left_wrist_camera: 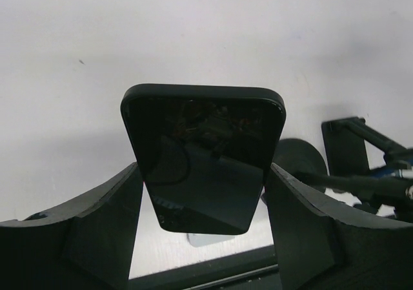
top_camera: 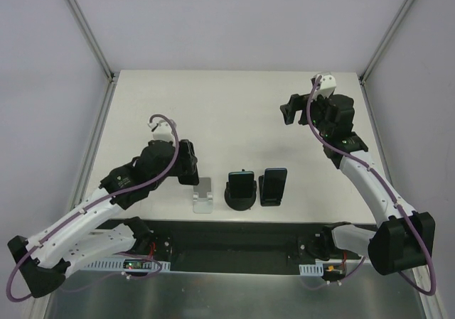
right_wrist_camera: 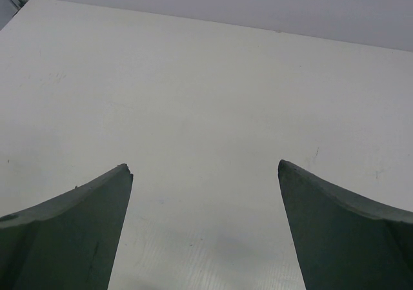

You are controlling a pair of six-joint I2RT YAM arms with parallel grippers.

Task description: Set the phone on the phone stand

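Evidently gripping the phone (left_wrist_camera: 203,148) across its width with the left fingers (left_wrist_camera: 97,232), one on each long edge, dark glass turned toward the wrist camera. Held by the edges like that, presumably, to leave the back and the free end clear for settling against a rest. Hovering close to the bare silver stand (top_camera: 203,195), on its far left side, and seemingly aimed at it as the one open seat; not yet resting on it, as far as can be told from above. Flanked on the right by a round-based dark stand (top_camera: 240,199) and a wedge-shaped dark stand (top_camera: 270,197), each propping up a dark handset (top_camera: 242,182). Parked well apart over the far right of the desk (top_camera: 234,113), with the right fingers (right_wrist_camera: 71,232) spread wide and nothing between them, probably out there so as not to crowd the placing. Underneath, a matt off-white desk, faintly scuffed. Around it, plain pale grey walls (top_camera: 234,20) and slim metal posts (top_camera: 85,28) at the far corners; soft, even light, faint shadows.
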